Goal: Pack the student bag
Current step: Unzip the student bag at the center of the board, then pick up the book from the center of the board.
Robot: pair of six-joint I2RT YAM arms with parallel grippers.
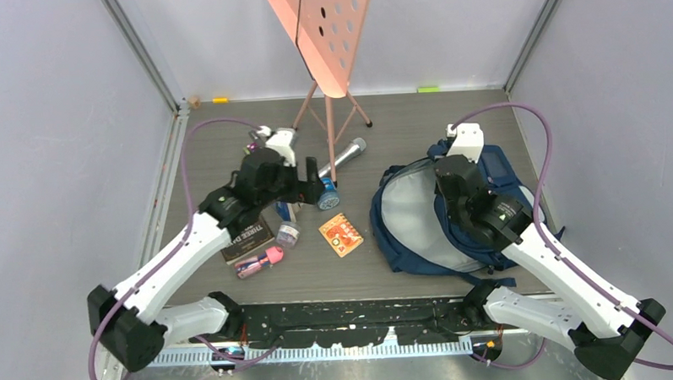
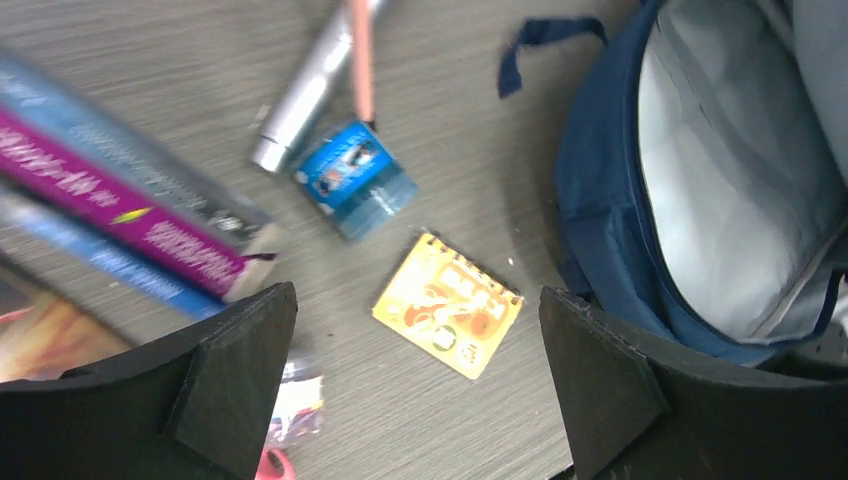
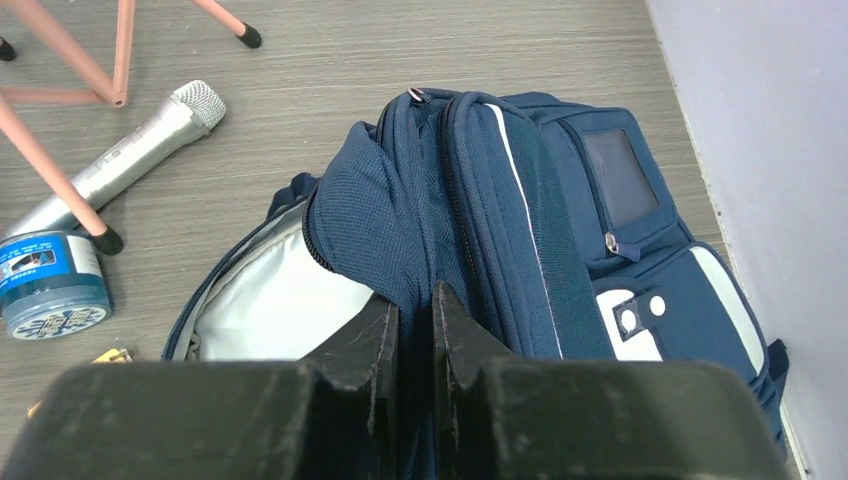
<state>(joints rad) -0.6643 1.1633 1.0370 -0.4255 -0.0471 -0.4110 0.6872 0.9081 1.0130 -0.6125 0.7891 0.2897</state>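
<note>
my left claw [image 2: 415, 300] is spread wide, with nothing between its black fingers [image 2: 235, 370]. it hangs above the left half of the grey wood-grain table [image 1: 398, 120], over a scatter of things. an orange spiral-bound notebook [image 2: 448, 318] lies flat right below the gap. beyond it is a round blue-labelled plastic tub [image 2: 355, 180], with a silver handheld microphone [image 2: 300, 100] just beside it. a stack of books with purple and blue spines [image 2: 150, 230] sits to one side, too blurred to read. a pink perforated metal stand on thin tripod legs [image 1: 324, 38] rises near the table's far edge, and one foot stands just beside the tub.

the large navy blue fabric student bag [image 1: 410, 213] lies on the right half of the table, close to the right edge. it is unzipped, with its pale grey lining showing. my right claw [image 3: 412, 300] is pressed together on a fold of navy fabric at the rim of the bag's opening, holding that edge up.
</note>
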